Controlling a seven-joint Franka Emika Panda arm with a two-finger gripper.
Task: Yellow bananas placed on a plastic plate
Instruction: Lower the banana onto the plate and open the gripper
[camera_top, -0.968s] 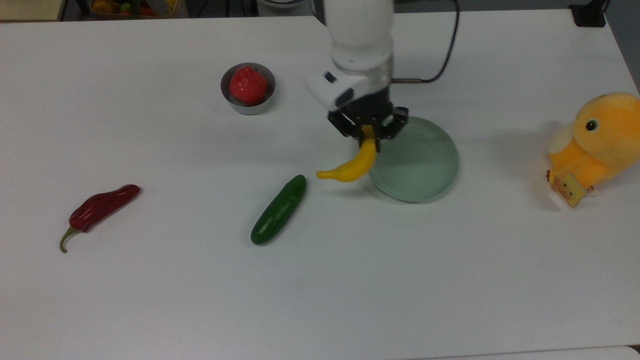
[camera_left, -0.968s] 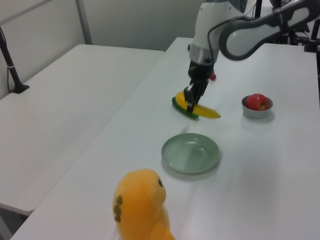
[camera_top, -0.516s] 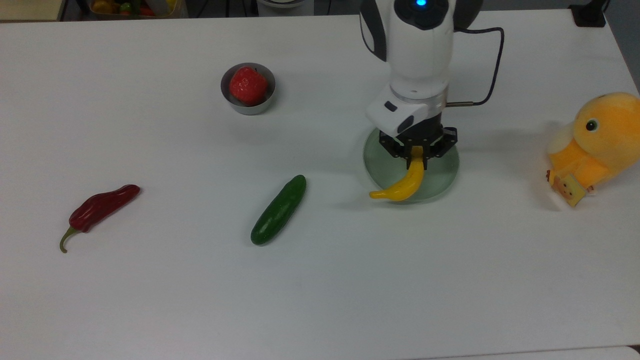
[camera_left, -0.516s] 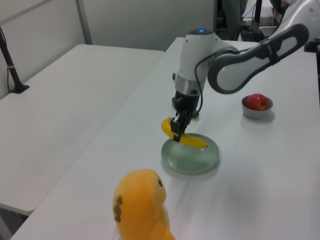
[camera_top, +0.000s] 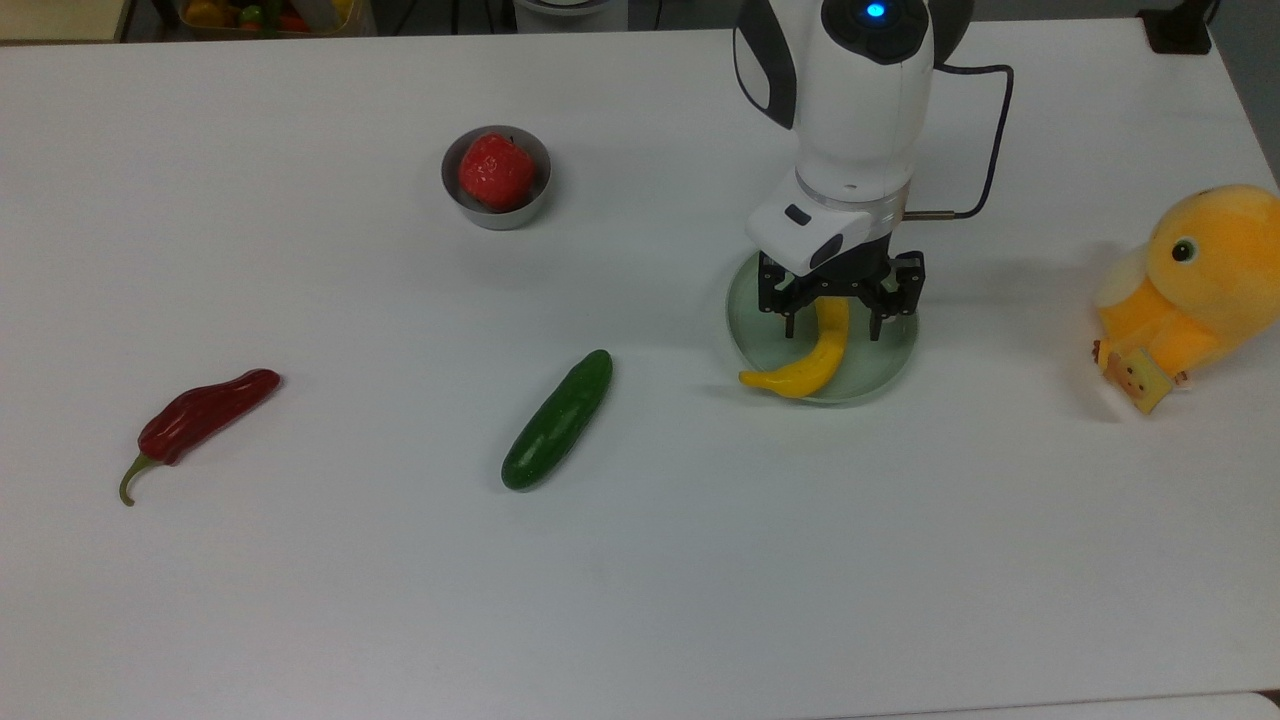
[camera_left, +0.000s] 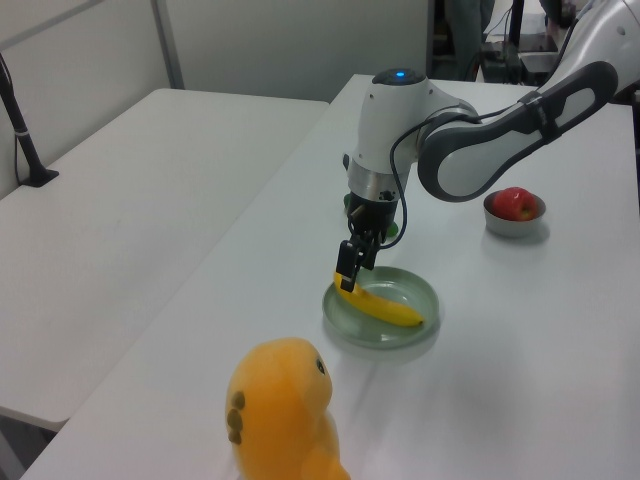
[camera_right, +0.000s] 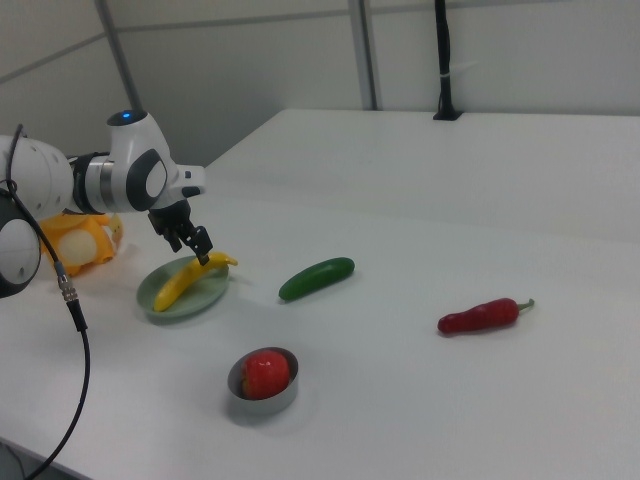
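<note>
Now the yellow banana (camera_top: 810, 362) lies on the pale green plastic plate (camera_top: 890, 355), its tapered tip overhanging the rim at 8 o'clock in the top view. Directly above it, the end effector (camera_top: 833, 322) hangs with fingers spread apart, one either side of the fruit's upper end, gripping nothing. On the white surface (camera_top: 700, 560), a dark green cucumber (camera_top: 557, 419) sits at the plate's 8 o'clock in the top view, well apart, a red chili pepper (camera_top: 200, 415) farther out. A grey bowl (camera_top: 496, 207) holds a red fruit (camera_top: 495, 170) at 10 o'clock. An orange plush toy (camera_top: 1190, 290) rests at 3 o'clock.
</note>
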